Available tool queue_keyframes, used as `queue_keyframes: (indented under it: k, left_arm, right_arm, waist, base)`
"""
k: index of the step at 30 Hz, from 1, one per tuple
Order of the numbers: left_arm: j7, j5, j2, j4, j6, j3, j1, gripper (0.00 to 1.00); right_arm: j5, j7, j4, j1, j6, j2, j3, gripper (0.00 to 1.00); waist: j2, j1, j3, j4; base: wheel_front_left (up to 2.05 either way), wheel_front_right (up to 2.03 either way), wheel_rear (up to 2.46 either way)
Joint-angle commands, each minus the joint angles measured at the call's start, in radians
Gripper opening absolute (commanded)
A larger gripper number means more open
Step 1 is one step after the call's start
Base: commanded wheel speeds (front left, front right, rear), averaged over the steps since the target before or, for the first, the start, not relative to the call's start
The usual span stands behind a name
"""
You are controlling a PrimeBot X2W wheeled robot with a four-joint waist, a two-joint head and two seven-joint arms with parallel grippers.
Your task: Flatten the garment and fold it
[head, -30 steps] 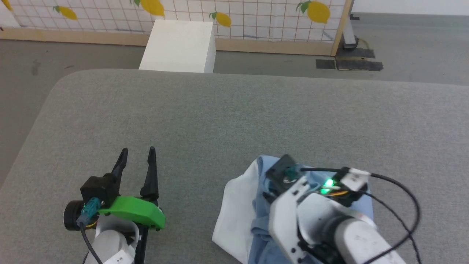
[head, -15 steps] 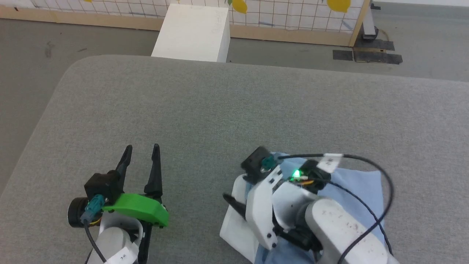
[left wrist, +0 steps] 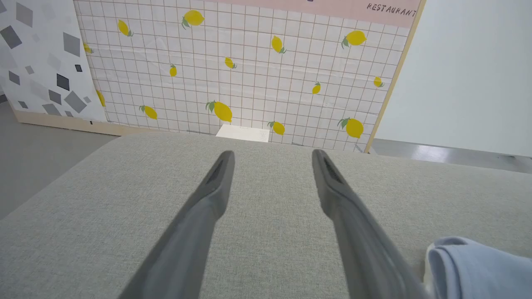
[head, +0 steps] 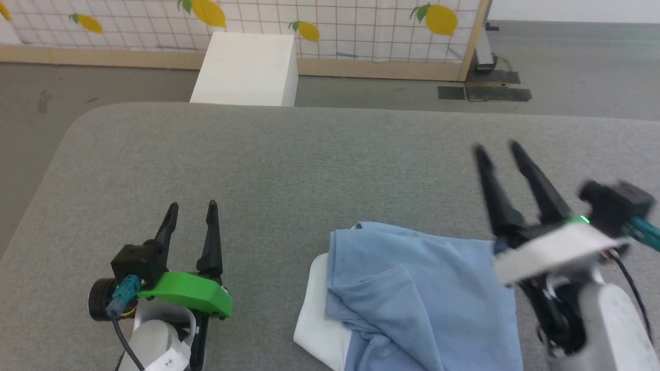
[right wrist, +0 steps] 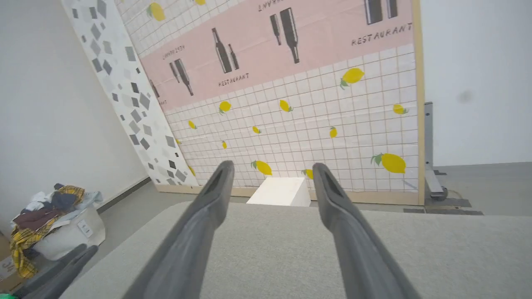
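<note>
Head view: nothing flat yet, nothing folded

From where I stand, the job looks to be near its start. The garment (head: 412, 293), a soft light blue T-shirt with a white fabric section showing along its left edge, lies bunched on the grey fabric-covered desk (head: 289, 165). It has creases and a turned-over flap across it, and its near part runs out of the bottom of the picture. I'd say the spreading is yet to be done, and all of the folding.

The left end effector (head: 192, 206) sits well to the left of the cloth with bare desk between them, its fingers parted and holding nothing. The right end effector (head: 496, 148) is blurred at the garment's right edge. Its base overlaps the cloth in the picture, but they do not touch. Its fingers point past the cloth toward the far side. The right wrist view shows those fingers spread, with nothing between them.
</note>
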Motion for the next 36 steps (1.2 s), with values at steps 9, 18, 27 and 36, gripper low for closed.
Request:
queue_keyframes:
  k: [9,18,27,36]
  left_arm:
    - [-0.004,0.019,-0.005,-0.019,-0.008,0.0,0.018,1.0]
    - [-0.004,0.016,-0.012,-0.01,-0.014,-0.014,0.016,1.0]
    - [-0.004,0.014,-0.014,0.0,-0.017,-0.014,0.018,1.0]
    - [-0.004,0.011,-0.012,-0.009,-0.013,0.005,0.022,1.0]
  right_arm:
    - [0.095,0.051,0.196,0.186,-0.001,-0.001,-0.213,1.0]
    - [0.306,0.227,0.442,0.187,-0.001,-0.001,-0.177,1.0]
    - [0.422,0.323,0.571,0.134,-0.001,-0.001,-0.076,0.36]
    - [0.21,0.359,0.404,0.064,-0.001,-0.001,-0.038,0.0]
  waist:
    - [0.0,0.0,-0.016,-0.035]
    - [0.0,0.0,-0.021,-0.027]
    - [0.0,0.0,-0.027,-0.02]
    - [0.0,0.0,-0.008,-0.045]
  base:
    - [0.0,0.0,0.0]
    - [0.0,0.0,0.0]
    - [0.0,0.0,0.0]
    - [0.0,0.0,0.0]
